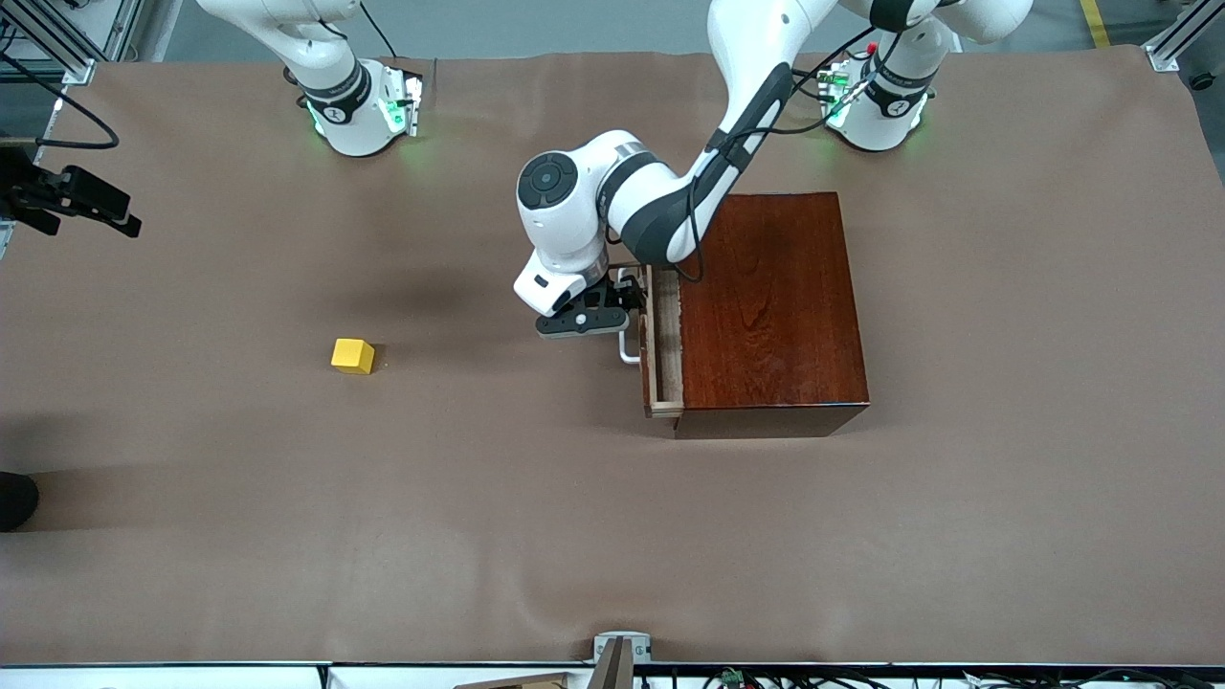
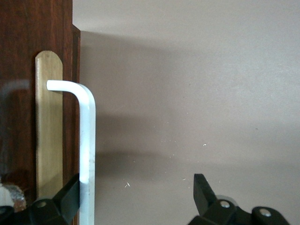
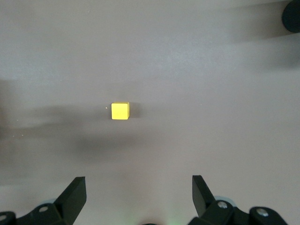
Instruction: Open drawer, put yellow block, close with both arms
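The dark mahogany box stands near the left arm's end of the table. Its drawer is pulled out a little, so a strip of pale wood lining shows. My left gripper is open at the white U-shaped handle. In the left wrist view the handle stands between the fingers of the gripper, close against one fingertip. The yellow block lies on the cloth toward the right arm's end. My right gripper is open and empty, high over the block, and at the left edge of the front view.
A brown cloth covers the table. My right gripper shows at the table's edge at the right arm's end. A dark object sits at that same edge, nearer the front camera.
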You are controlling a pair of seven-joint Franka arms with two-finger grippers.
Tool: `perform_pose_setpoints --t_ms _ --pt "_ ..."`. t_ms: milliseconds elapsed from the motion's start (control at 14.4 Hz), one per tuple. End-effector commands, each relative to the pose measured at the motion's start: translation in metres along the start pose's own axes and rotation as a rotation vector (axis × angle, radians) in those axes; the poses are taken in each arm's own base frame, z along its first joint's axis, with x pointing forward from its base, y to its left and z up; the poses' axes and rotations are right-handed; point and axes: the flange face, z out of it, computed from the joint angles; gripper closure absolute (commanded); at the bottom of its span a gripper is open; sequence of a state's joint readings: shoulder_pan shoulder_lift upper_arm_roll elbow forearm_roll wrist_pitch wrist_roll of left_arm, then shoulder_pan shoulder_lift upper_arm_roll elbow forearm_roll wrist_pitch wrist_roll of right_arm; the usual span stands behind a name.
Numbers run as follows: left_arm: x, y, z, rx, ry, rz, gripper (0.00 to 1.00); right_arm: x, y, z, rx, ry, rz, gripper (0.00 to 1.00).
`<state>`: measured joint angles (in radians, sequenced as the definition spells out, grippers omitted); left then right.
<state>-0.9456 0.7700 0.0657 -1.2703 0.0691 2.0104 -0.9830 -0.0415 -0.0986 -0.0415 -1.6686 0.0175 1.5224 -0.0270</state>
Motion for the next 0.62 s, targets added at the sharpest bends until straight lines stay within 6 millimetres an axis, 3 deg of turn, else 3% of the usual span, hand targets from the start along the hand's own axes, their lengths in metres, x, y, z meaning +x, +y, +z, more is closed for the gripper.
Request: perform_pose_setpoints --t_ms 0,555 --pt "-0.007 0.027 -0.002 -0.103 0.020 -0.020 0.00 -0.002 0.000 -0.003 -0.001 0.000 -0.008 0.00" --pt "-0.029 0.056 -0.011 -0.223 0.038 -0.049 0.00 -0.001 -0.002 0.000 -0.001 -0.005 -0.013 0.00"
